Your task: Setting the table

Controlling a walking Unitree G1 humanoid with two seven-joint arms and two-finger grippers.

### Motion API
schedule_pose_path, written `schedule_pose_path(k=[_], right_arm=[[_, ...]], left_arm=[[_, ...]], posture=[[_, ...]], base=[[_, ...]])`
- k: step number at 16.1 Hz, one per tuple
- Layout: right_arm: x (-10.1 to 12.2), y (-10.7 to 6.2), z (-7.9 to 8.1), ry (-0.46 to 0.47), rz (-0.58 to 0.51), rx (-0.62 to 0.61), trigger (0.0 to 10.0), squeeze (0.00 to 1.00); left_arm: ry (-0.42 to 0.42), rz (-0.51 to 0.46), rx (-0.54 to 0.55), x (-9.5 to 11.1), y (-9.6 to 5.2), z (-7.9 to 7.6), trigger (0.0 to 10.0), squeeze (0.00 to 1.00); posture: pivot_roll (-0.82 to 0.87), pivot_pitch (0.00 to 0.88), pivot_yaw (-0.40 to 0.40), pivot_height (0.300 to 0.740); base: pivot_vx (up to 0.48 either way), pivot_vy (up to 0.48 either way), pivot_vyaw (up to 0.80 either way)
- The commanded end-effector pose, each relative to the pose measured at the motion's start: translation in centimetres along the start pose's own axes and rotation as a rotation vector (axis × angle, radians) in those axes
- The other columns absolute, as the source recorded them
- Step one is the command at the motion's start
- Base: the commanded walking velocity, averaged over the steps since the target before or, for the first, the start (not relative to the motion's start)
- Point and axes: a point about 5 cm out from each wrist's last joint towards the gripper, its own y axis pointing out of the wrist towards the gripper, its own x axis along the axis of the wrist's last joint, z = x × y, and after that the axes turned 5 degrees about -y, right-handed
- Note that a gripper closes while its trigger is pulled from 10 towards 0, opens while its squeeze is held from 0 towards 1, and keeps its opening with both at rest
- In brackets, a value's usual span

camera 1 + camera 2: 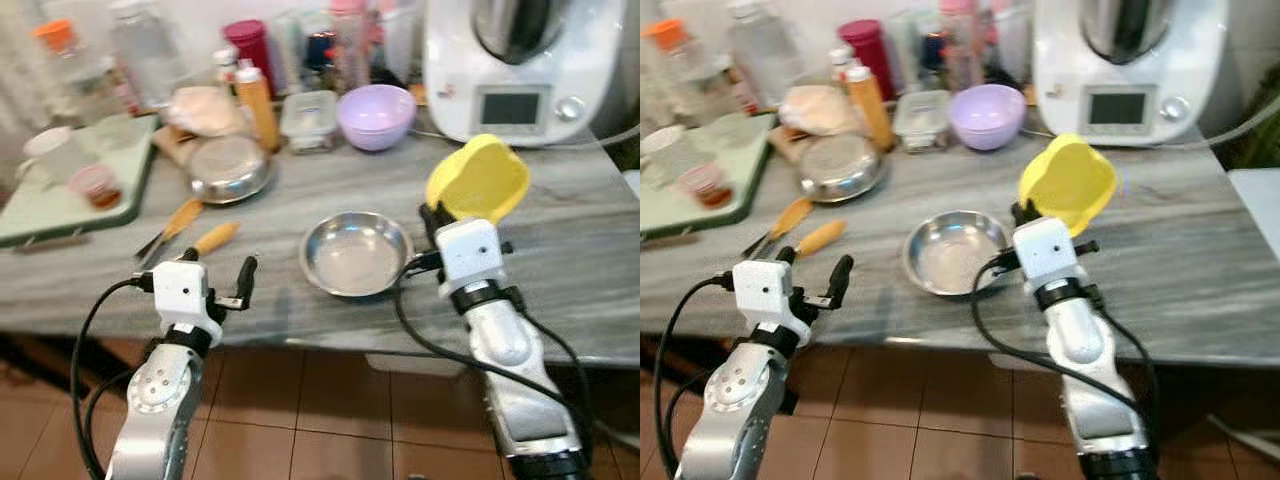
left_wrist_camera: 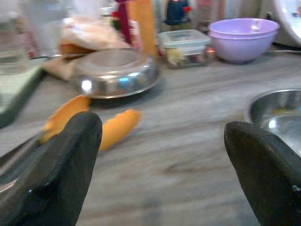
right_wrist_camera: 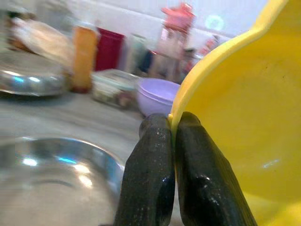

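Item: yellow bowl (image 1: 478,180), plastic by its look, held tilted on edge above the grey marbled counter (image 1: 560,250), just right of the steel bowl (image 1: 356,254) that rests near the front edge.

Holder: right gripper (image 3: 173,136), jaws clenched on the yellow bowl's rim, one finger inside the wall and one outside.

Handling: judged light and stiff, with a smooth wall that could slip or swivel in a rim pinch. Not fragile. A rim hold is the only ready grip for an open bowl of this shape, so it should be set down level and gently, base first.

Second arm: left gripper (image 1: 215,290), jaws released and wide apart, holding nothing, hovering at the counter's front edge. Orange-tipped kitchen tongs (image 1: 190,228) lie on the counter just beyond it.

Other stock, back of counter: upturned steel dish (image 1: 228,167), lilac bowl (image 1: 376,115), clear lidded box (image 1: 308,120), orange sauce bottle (image 1: 258,104), white kitchen machine (image 1: 520,65), green tray (image 1: 70,190) at far left carrying a cup.

Status: placing step appears in hand; yellow bowl not yet set down.
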Motion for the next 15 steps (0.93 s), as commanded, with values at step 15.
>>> schedule_pose_path(k=[15], right_arm=[[2.2,4.7,3.0,-0.197,-0.113,0.500,10.0,0.00]], left_arm=[[-0.005,0.163,-0.259,-1.6,-3.7,-1.6,10.0,0.00]], posture=[[-0.07,0.152,0.125,0.740]], base=[[0.000,0.000,0.00]])
